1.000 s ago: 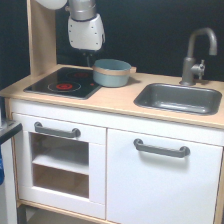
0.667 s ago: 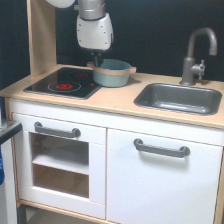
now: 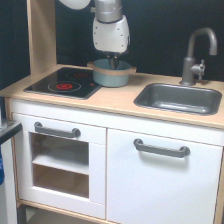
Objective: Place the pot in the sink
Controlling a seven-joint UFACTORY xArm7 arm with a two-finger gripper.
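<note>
The light blue-grey pot [image 3: 110, 74] with a tan rim band stands on the wooden counter, at the right edge of the black stovetop [image 3: 64, 82]. My gripper [image 3: 113, 62] hangs straight above the pot, its dark fingers reaching down to the rim or just inside it. The white wrist body hides most of the fingers, so their spacing does not show. The dark grey sink [image 3: 180, 98] lies to the exterior view's right of the pot, with its grey curved faucet [image 3: 197, 53] behind it.
A tall wooden side post [image 3: 42, 35] rises at the exterior view's left of the counter. Below the counter are white cabinet doors with grey handles [image 3: 161, 148]. A dark backdrop fills the rear.
The arm has swung toward the exterior view's right and come down, from above the stovetop to directly over the pot. The pot has not moved.
</note>
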